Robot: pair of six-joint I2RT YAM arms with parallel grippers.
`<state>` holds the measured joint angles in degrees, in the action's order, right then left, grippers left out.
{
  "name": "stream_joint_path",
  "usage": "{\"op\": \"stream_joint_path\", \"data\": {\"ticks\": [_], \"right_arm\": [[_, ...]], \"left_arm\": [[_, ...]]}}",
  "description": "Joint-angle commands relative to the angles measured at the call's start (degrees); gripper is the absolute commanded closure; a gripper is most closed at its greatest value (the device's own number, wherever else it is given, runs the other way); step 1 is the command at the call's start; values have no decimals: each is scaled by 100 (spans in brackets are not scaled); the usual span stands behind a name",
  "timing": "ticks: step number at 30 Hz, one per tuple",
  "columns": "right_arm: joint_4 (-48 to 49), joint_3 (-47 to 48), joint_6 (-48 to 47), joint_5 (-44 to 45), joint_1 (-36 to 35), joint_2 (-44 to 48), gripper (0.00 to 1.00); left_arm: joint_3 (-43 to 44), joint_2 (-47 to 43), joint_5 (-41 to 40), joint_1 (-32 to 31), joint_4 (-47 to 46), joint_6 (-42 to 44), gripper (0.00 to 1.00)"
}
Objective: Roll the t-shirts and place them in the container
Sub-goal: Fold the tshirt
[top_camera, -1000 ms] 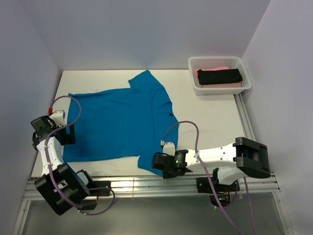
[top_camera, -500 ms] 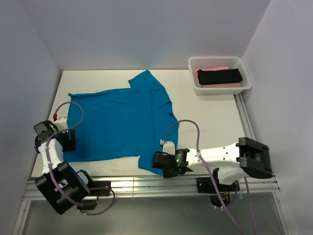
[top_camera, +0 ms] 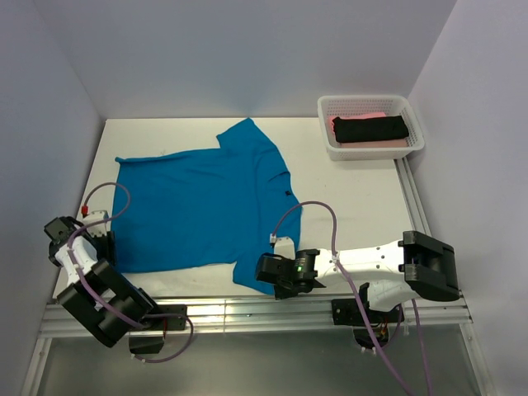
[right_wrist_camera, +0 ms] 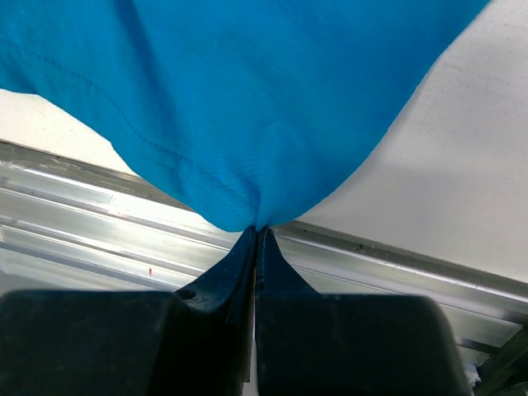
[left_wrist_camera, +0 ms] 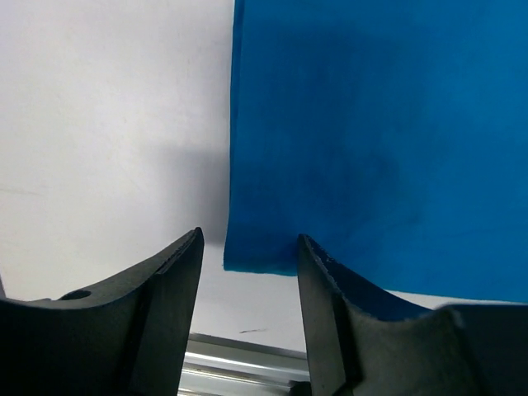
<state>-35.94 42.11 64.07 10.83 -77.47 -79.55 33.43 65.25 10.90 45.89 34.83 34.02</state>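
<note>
A turquoise-blue t-shirt [top_camera: 198, 206] lies spread flat on the white table [top_camera: 355, 198]. My right gripper [top_camera: 266, 272] is shut on its near sleeve tip, which bunches into the closed jaws in the right wrist view [right_wrist_camera: 257, 226]; the blue cloth [right_wrist_camera: 247, 91] fans out above. My left gripper [top_camera: 106, 250] is open and empty at the shirt's near left hem corner. In the left wrist view [left_wrist_camera: 249, 256] that corner of the shirt [left_wrist_camera: 256, 260] lies on the table between the two fingers. A black t-shirt [top_camera: 370, 129] lies on a pink one [top_camera: 363, 117] in the basket.
A white mesh basket [top_camera: 416, 124] stands at the back right of the table. An aluminium rail [top_camera: 247, 309] runs along the table's near edge, also seen under the right gripper [right_wrist_camera: 412, 272]. Grey walls close in left, right and back.
My left gripper has moved toward the near edge along the shirt's left side, from mid-hem to the near left corner. The right gripper has closed on the sleeve tip.
</note>
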Motion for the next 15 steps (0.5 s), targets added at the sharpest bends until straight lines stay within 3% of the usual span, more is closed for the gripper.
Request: {"op": "stream_joint_path", "data": {"ticks": [1,3,9,13,15], "right_arm": [[96,105,-18,33,22,124,100],[96,140,-27,16,30,89,100],[79,157,-18,16,22,62,100],[17,219,-27,16,22,80,100],[-88,350,-53,42,30,106,100]], "left_arm": [[-38,154,193,201,94,394,46],[-30,329,281,315,103,447,47],[128,769,589,535,375,685,73],[208,814,598,605,515,799,98],[269,752,554,640,542,808,99]]}}
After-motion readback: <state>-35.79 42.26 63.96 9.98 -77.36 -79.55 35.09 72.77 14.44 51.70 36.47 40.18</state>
